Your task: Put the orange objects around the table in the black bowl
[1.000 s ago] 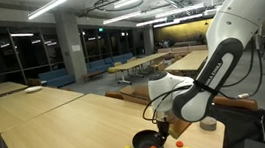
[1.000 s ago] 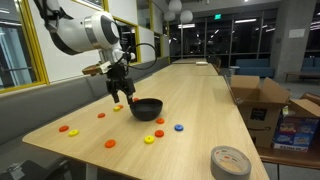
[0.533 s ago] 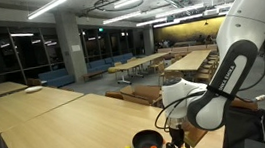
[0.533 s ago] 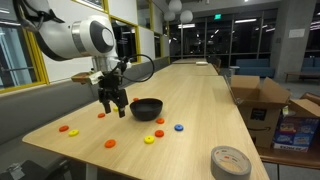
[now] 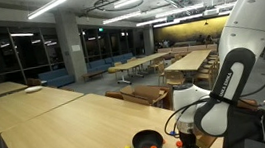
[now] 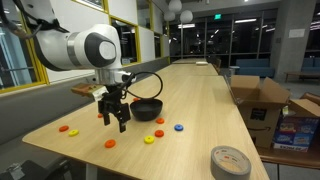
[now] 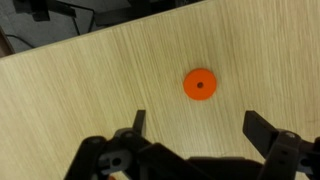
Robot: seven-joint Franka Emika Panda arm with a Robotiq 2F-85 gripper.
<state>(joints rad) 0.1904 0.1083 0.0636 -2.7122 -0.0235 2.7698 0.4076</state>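
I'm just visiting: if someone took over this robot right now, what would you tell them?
Gripper: open, empty, above a small flat orange disc on the pale wooden table.
Round glossy black bowl: on the table, close beside the gripper.
Done: something orange seems to lie inside the bowl.
Left: this disc, plus more orange pieces near the table's edge.

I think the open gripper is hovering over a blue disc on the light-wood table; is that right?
Not quite: the disc in front of the open gripper is orange, not blue, as the wrist view shows. The rest holds: it lies on the light-wood table, and the gripper's fingers are spread wide.
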